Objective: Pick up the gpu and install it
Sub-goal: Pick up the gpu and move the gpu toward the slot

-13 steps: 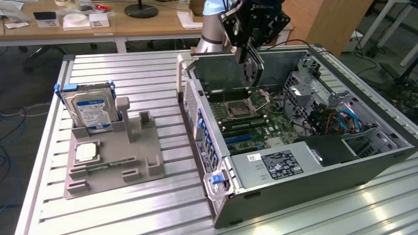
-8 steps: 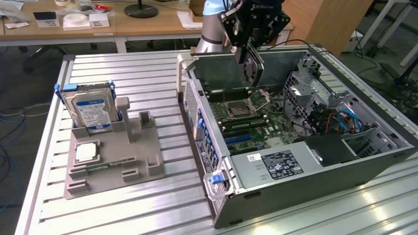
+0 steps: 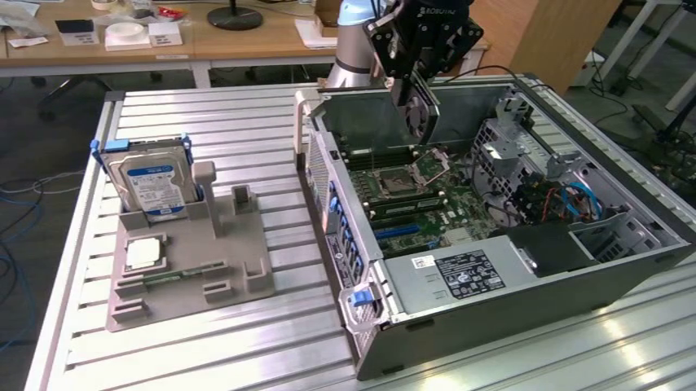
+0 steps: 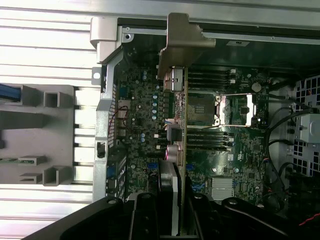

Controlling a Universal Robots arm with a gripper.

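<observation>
My gripper (image 3: 418, 81) hangs over the open computer case (image 3: 631, 269), shut on the gpu (image 3: 423, 116). The gpu is a dark card with a round fan, held on edge above the motherboard (image 3: 419, 199) near the case's back wall. In the wrist view the gpu (image 4: 183, 115) appears edge-on, with its pale metal end bracket (image 4: 181, 42) pointing away from me. It lies across the motherboard (image 4: 142, 105) beside the CPU socket (image 4: 202, 107), and the gripper (image 4: 172, 205) clamps its near end. The card is above the board, not seated.
On the exterior view's left a grey fixture (image 3: 207, 269) holds a hard drive with a blue label (image 3: 155, 183), a CPU (image 3: 143, 254) and a memory stick (image 3: 179, 275). Inside the case are memory slots (image 3: 381, 155), a drive cage (image 3: 511, 147) and cables (image 3: 555, 199). A power supply (image 3: 468, 273) fills the near end.
</observation>
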